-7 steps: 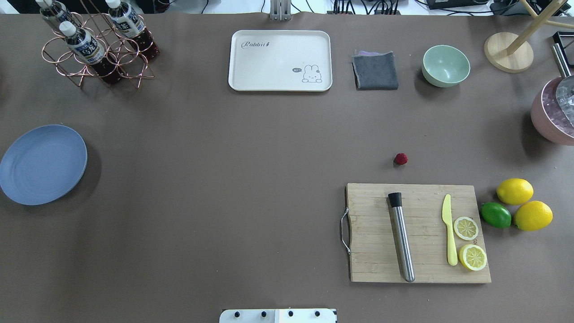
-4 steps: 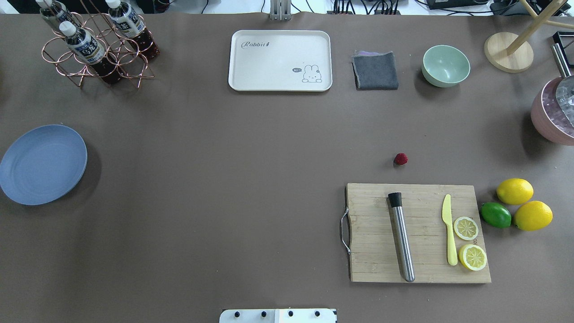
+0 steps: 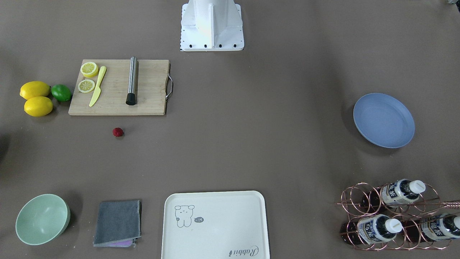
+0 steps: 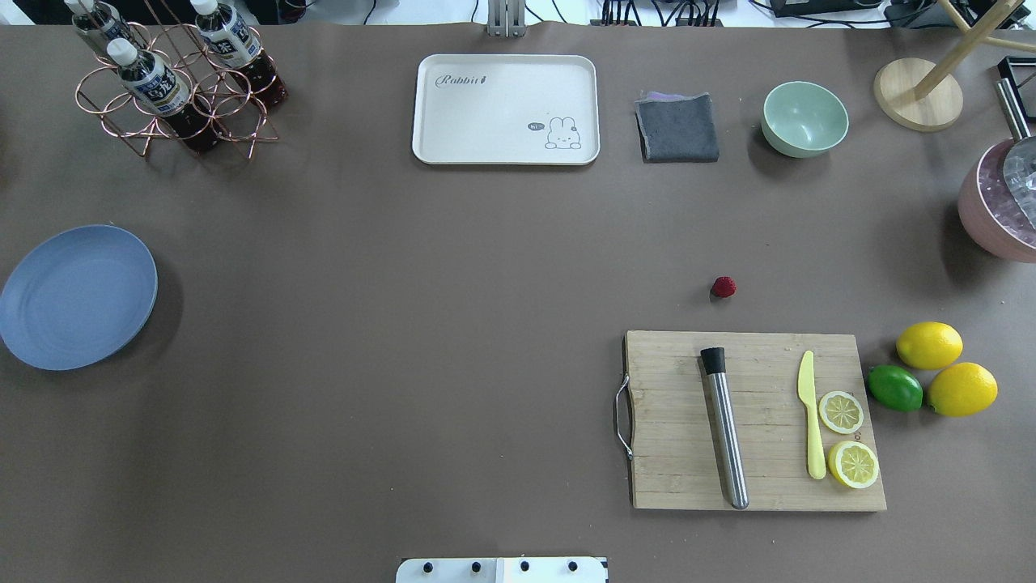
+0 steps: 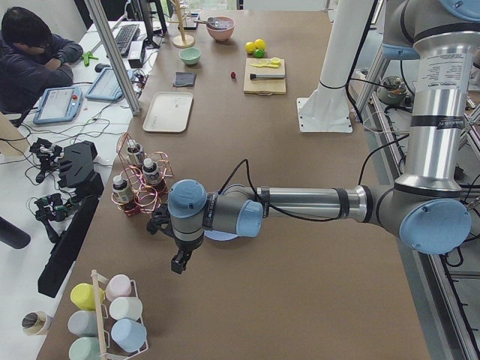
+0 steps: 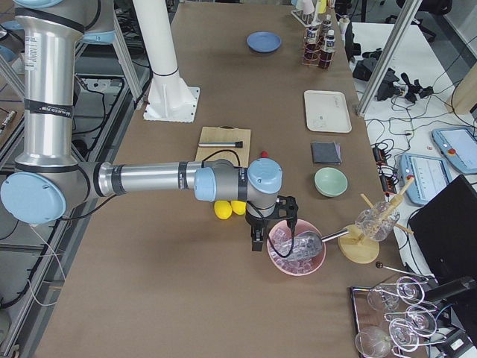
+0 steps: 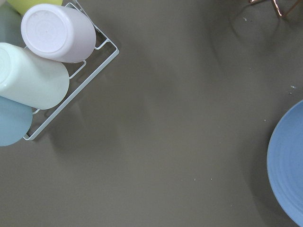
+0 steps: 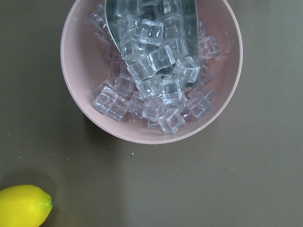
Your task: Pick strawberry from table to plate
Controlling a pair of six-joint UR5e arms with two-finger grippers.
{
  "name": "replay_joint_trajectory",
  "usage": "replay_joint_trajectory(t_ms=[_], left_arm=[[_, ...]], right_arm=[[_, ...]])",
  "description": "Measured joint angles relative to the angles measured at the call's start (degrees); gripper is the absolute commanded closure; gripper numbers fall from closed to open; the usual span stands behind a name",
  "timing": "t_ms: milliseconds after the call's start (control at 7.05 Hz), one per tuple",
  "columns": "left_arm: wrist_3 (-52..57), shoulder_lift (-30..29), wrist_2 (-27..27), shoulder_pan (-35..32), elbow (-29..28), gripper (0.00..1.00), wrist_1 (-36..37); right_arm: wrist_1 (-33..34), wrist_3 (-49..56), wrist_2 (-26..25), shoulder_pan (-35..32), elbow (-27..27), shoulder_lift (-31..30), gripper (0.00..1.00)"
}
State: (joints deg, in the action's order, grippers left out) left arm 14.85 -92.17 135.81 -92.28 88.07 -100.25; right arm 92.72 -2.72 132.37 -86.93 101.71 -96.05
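The strawberry (image 4: 723, 287) (image 3: 118, 132), a tiny dark-red berry, lies on the grey-brown table (image 4: 405, 324) just beyond the cutting board. The blue plate (image 4: 77, 297) (image 3: 383, 120) sits bare at the table's left side, and its rim shows in the left wrist view (image 7: 289, 165). My left gripper (image 5: 178, 262) hangs near the plate, close to the bottle rack. Far from it, my right gripper (image 6: 257, 242) hovers by the pink bowl, well away from the strawberry. Both grippers show only in the side views, and they are open.
A wooden cutting board (image 4: 753, 421) carries a steel muddler, a yellow knife and lemon slices. Two lemons (image 4: 929, 345) and a lime lie to its right. A pink bowl of ice cubes (image 8: 151, 71), green bowl (image 4: 804, 118), grey cloth, cream tray (image 4: 506, 109), bottle rack (image 4: 174, 81) and cup rack (image 7: 47, 71) stand around.
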Motion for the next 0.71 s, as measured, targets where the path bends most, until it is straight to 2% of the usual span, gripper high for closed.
replay_joint_trajectory(t_ms=[425,709], left_arm=[[-6.93,-3.21,4.25,1.91,0.82,0.01,-5.8],[-14.66,-4.4,4.15,6.88,0.7,0.01,-9.92]], right_arm=[[-0.07,-0.32,1.27,0.08,8.34,1.38,0.0],[-0.09,-3.5,5.06,1.03,9.53,3.47,0.0]])
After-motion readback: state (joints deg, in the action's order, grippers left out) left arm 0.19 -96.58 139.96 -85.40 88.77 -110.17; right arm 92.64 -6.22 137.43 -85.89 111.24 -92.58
